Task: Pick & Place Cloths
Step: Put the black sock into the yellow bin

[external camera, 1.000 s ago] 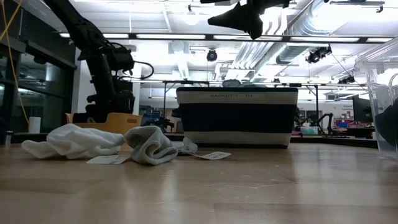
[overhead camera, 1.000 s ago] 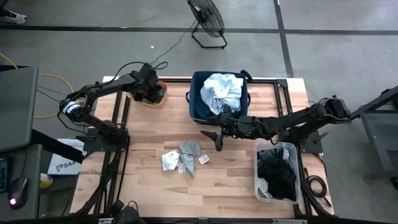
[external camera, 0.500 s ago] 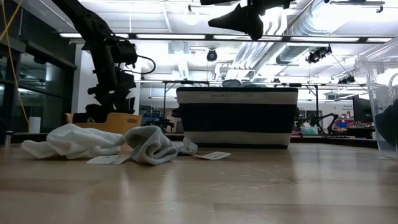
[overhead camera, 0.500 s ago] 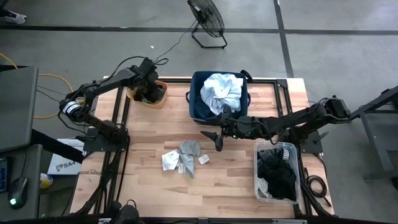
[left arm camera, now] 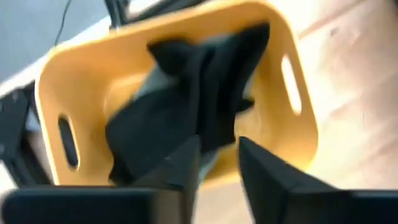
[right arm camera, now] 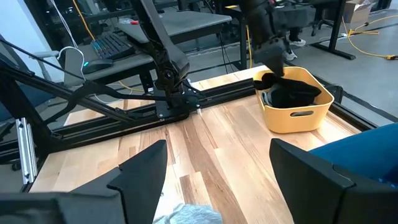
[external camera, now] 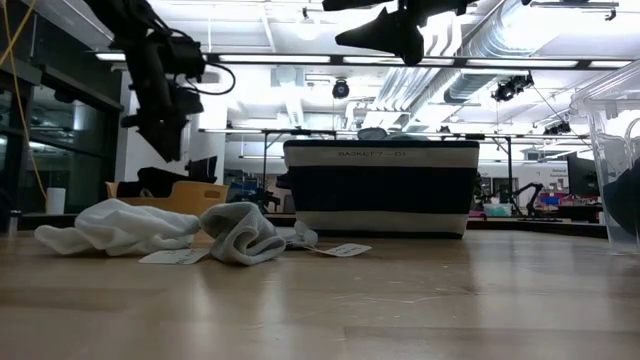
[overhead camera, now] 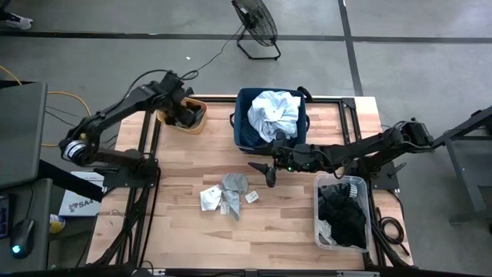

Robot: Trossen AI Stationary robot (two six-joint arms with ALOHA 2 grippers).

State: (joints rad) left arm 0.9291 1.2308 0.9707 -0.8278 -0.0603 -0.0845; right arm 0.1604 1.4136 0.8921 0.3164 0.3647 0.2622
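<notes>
Left gripper (left arm camera: 214,168) is hovering, fingers apart, over black pieces (left arm camera: 186,99) in the orange tub (overhead camera: 188,115), at ten o'clock on the table; right gripper (overhead camera: 269,171) is hanging spread at centre.

A black fan (overhead camera: 255,23) is standing on the grey floor (overhead camera: 400,69) behind the wooden table (overhead camera: 184,231). Bright ceiling lights (external camera: 300,58) are shining over pipes (external camera: 470,70) and distant desks (right arm camera: 168,25).

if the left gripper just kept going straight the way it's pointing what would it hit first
Most likely the black cloth piled in the orange tub. The left gripper points straight down into it, though how far above it hangs is unclear.
</notes>
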